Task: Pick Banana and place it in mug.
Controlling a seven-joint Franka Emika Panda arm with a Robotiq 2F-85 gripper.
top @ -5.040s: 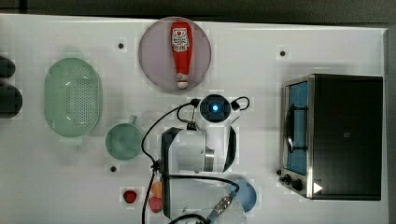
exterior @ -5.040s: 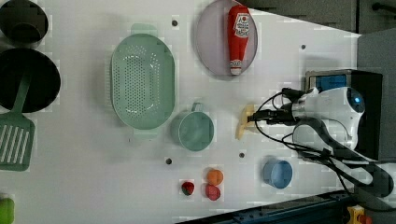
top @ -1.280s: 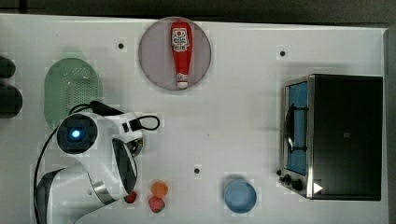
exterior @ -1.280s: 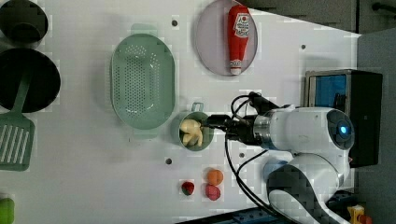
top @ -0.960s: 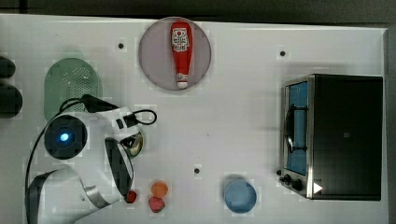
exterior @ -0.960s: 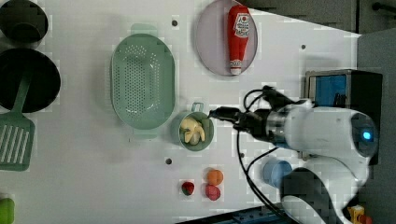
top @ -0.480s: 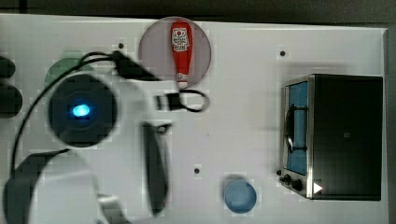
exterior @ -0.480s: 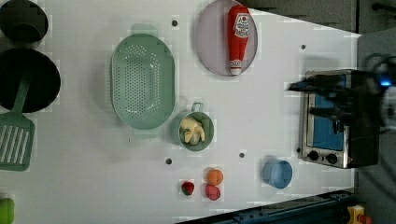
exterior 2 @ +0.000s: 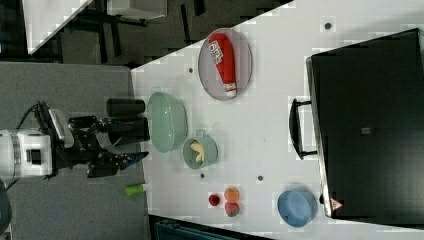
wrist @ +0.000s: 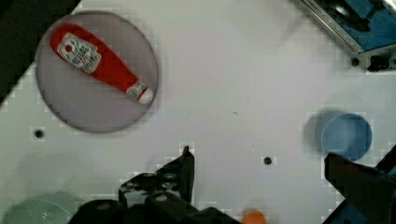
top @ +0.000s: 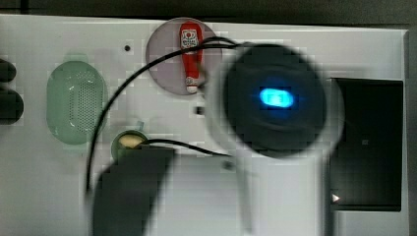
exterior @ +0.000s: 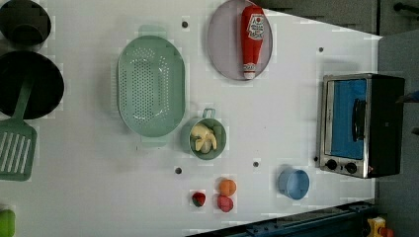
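The pale banana (exterior: 203, 138) lies inside the small teal mug (exterior: 223, 144), which stands beside the green colander. In the right view the banana (exterior 2: 198, 151) rests in the mug (exterior 2: 210, 153) too, and my gripper (exterior 2: 131, 140) hangs high above the table, well away from the mug, open and empty. From the wrist view the gripper (wrist: 257, 154) stands open over bare table with nothing between its fingers. In the top view the arm is blurred and close, and the mug (top: 116, 145) with the banana (top: 130, 141) peeks out beside it.
A red ketchup bottle (exterior: 252, 39) lies on a grey plate (exterior: 222, 44). The colander (exterior: 150, 84) sits next to the mug. A toaster oven (exterior: 360, 123), a blue bowl (exterior: 293, 183) and small fruits (exterior: 227, 187) stand towards the table's edge.
The arm has drawn back from the mug and risen far above the table, now blurred close to the top camera. The banana stays in the mug.
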